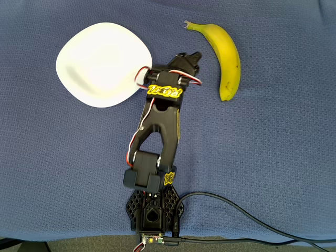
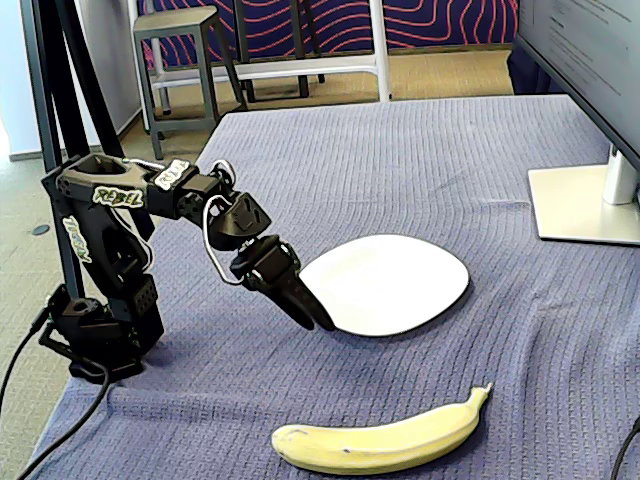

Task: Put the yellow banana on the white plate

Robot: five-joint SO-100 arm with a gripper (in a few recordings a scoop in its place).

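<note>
The yellow banana [image 1: 226,58] lies on the blue cloth at the upper right of the overhead view, stem toward the top left. In the fixed view the banana [image 2: 385,445] sits at the near edge. The white plate [image 1: 100,63] rests empty at the upper left and appears as a rounded white plate [image 2: 390,285] mid-table. My black gripper [image 1: 195,55] hangs between plate and banana, touching neither. Its fingers are part open with nothing in them, tip slanting down near the plate's edge [image 2: 318,322].
A blue woven cloth [image 1: 273,157] covers the table. A monitor foot [image 2: 585,205] stands at the right in the fixed view. The arm's base [image 1: 152,210] and its black cable [image 1: 236,212] sit at the near edge. A stool [image 2: 180,40] stands beyond the table.
</note>
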